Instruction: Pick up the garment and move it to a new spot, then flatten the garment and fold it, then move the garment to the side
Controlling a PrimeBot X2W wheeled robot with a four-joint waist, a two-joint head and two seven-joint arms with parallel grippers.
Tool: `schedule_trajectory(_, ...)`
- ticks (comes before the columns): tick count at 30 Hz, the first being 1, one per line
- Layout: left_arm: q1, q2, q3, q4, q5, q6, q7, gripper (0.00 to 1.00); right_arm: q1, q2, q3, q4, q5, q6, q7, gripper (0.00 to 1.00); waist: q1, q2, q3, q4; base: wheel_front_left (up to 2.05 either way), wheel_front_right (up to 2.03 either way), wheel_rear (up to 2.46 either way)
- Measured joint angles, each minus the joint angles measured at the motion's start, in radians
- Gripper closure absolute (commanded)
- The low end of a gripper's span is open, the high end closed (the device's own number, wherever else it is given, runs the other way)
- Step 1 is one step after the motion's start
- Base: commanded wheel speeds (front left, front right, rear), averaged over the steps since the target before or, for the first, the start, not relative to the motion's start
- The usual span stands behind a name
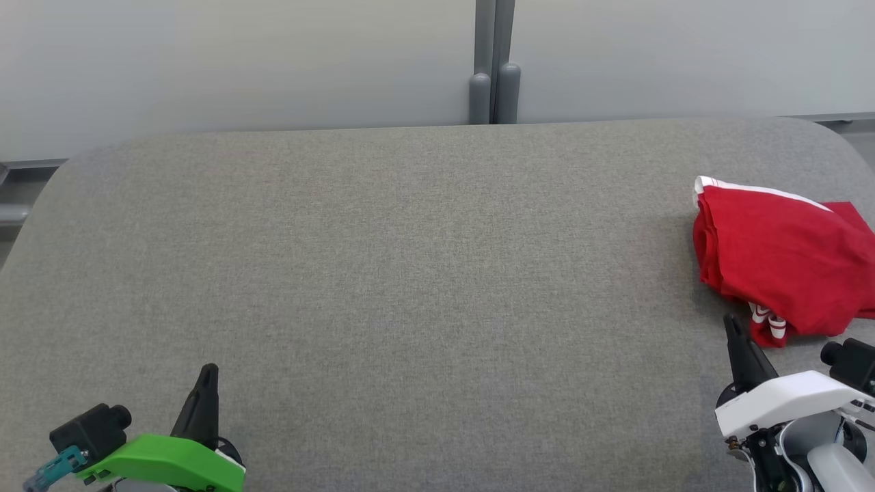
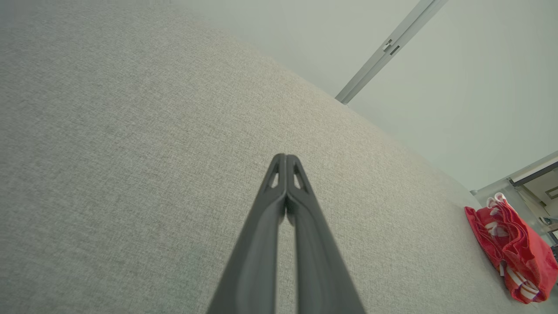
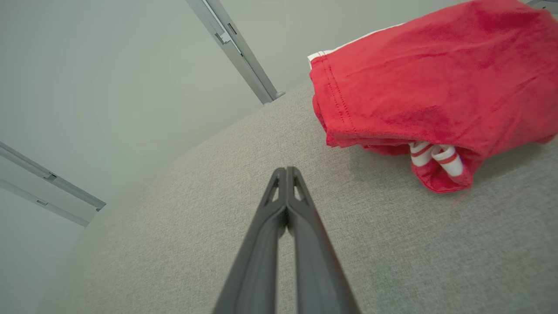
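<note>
Garment [image 1: 779,260] heaped on grey table [image 1: 410,239], far right; right pincer [image 1: 733,322] near.

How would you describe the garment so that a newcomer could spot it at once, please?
Start at the wide table covered in grey woven fabric. Follow it to the robot's right side, just beyond the right hand, where a bunched red cloth garment lies. Its white edge and red-and-white striped bands poking out set it apart from the plain grey around it.
</note>
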Motion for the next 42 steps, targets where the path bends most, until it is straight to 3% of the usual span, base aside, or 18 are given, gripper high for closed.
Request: schedule_trajectory(42, -0.057, -0.063, 0.133, 0.080, -0.447, -0.105, 0.105, 1.00, -0.058, 0.095, -0.163, 0.050, 0.500, 0.103, 0.126, 1.00, 0.0000, 0.0000, -0.001, -0.055, 0.00, 0.00, 0.00)
